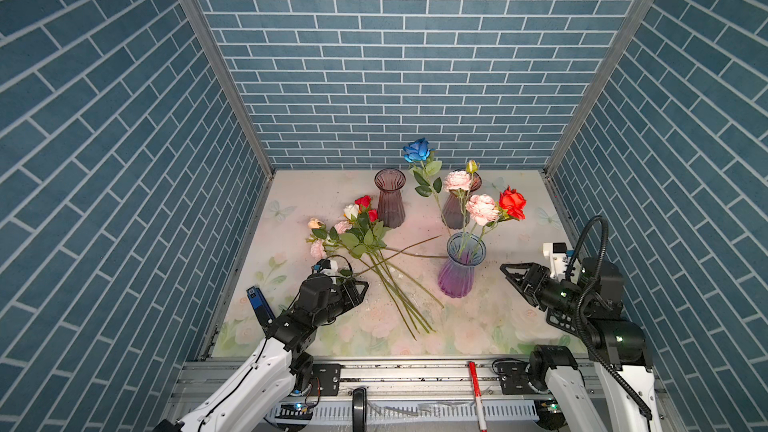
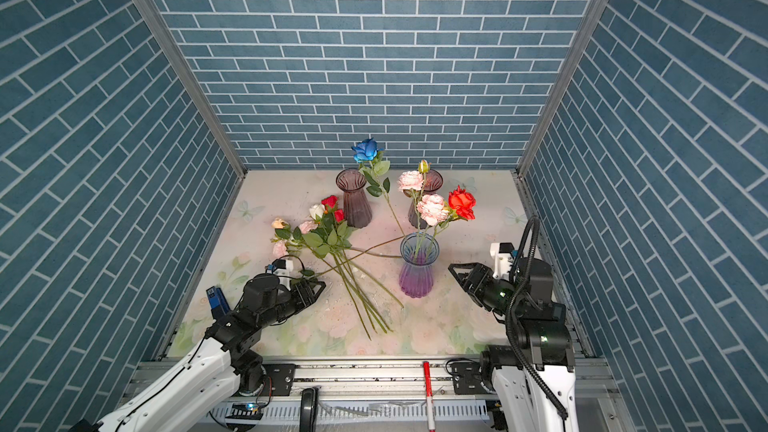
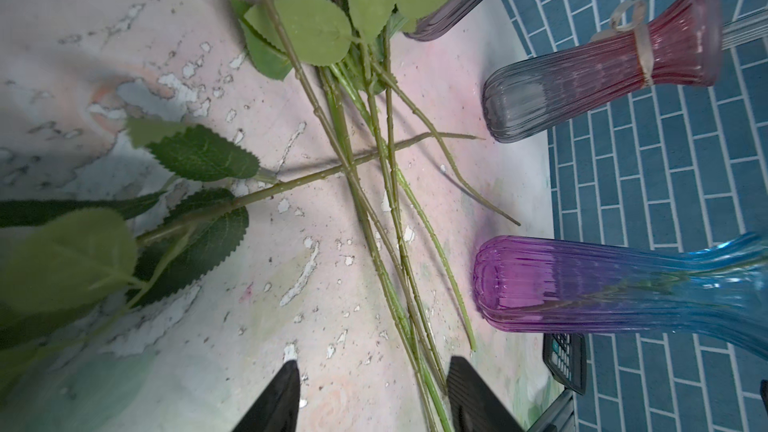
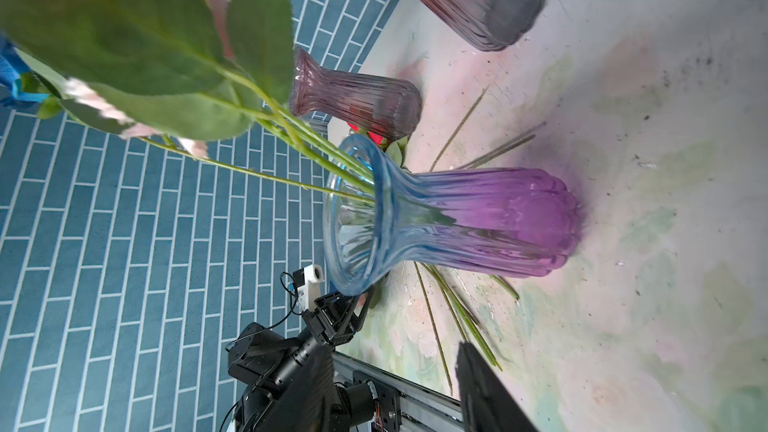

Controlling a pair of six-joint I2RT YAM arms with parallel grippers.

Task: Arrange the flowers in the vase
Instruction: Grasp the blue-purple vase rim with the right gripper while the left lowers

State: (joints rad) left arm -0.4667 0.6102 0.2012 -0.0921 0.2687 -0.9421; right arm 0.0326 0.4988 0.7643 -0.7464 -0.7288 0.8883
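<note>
Your left gripper gapes empty left of the vase, where loose flowers lie. Your right gripper gapes empty right of it.

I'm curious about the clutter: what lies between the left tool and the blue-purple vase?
Green flower stems lying crossed on the mat, seen in both top views.

place: robot lab cell | evid: brick-print panels, alu rail, floral mat
</note>
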